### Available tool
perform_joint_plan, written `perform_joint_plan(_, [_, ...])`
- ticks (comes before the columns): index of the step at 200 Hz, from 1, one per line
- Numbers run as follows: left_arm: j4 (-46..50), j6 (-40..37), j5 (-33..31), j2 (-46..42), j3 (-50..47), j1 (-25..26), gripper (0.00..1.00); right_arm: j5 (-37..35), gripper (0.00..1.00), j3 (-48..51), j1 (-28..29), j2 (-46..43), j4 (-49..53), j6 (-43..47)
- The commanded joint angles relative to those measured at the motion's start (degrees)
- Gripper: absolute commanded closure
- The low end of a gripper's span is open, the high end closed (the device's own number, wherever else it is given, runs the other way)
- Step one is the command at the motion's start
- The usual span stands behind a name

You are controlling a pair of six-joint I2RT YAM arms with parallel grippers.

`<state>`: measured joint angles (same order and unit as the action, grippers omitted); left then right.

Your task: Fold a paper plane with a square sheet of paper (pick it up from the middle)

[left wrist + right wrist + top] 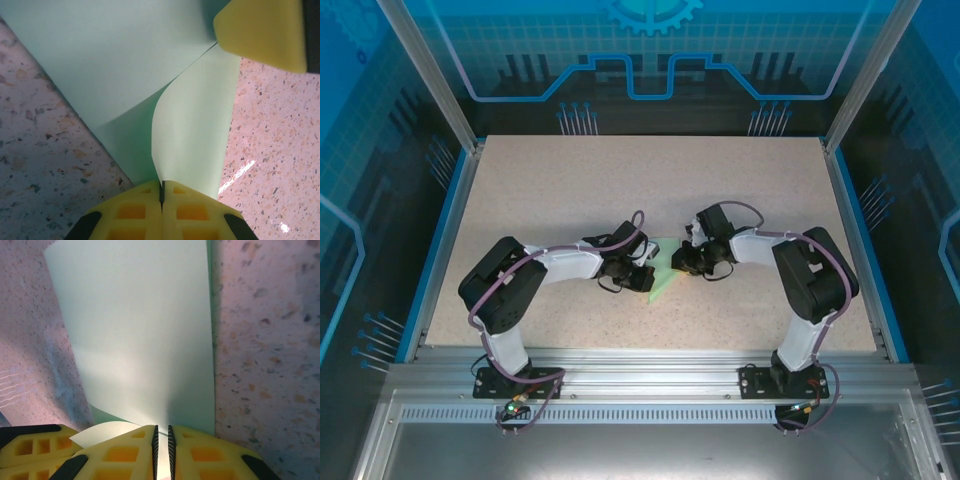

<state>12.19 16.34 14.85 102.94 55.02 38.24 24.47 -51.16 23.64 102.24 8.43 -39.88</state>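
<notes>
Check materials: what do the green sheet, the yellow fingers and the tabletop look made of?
By look: sheet of paper, thin matte mint paper, curls and holds a sharp crease; end effector fingers, yellow moulded plastic or rubber, waffle pockets, matte; tabletop, speckled terrazzo-like laminate or stone, slightly glossy, glare streaks.

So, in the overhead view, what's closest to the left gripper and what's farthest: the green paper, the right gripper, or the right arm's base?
Measured from the left gripper:
1. the green paper, pinched in its fingers, just to its right.
2. the right gripper, across the paper, slightly open.
3. the right arm's base, far off at the view's bottom right.
</notes>
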Motion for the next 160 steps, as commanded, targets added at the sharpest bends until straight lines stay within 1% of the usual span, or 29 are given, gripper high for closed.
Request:
perform_joint_plan(1, [2.9, -1.13, -0.18, 0.8, 0.62, -0.55, 0.94, 0.36, 0.81, -1.04, -1.57, -2.17, 0.58, 0.17])
perform_joint_plan(36, [2.99, -1.14, -0.18, 1.01, 0.87, -0.56, 0.94, 0.43, 0.82, -0.86, -1.73, 0.81, 0.22, 0.11])
perform_joint_plan(70, [2.86, -1.05, -0.17, 1.04, 0.81, -0.59, 0.94, -2.86, 0.82, -0.46, -1.86, 3.32, 2.37, 0.59])
perform_joint_plan(94, [2.92, -0.96, -0.1, 0.88, 0.72, -0.59, 0.94, -2.8, 0.82, -0.6, -1.83, 0.88, 3.03, 0.91])
perform_joint_plan(116, [2.9, -0.79, -0.11, 0.87, 0.86, -0.55, 0.94, -1.93, 0.82, -0.61, -1.43, -4.03, 3.6, 1.19])
perform_joint_plan(137, [2.92, -0.71, -0.13, 0.93, 0.96, -0.57, 0.94, -1.04, 0.81, 0.23, -0.09, -7.49, 3.19, 0.55])
perform_joint_plan(160, [3.06, -0.78, -0.11, 0.86, 1.23, -0.61, 0.94, 0.84, 0.81, 2.33, 2.82, -7.46, 0.09, -1.87])
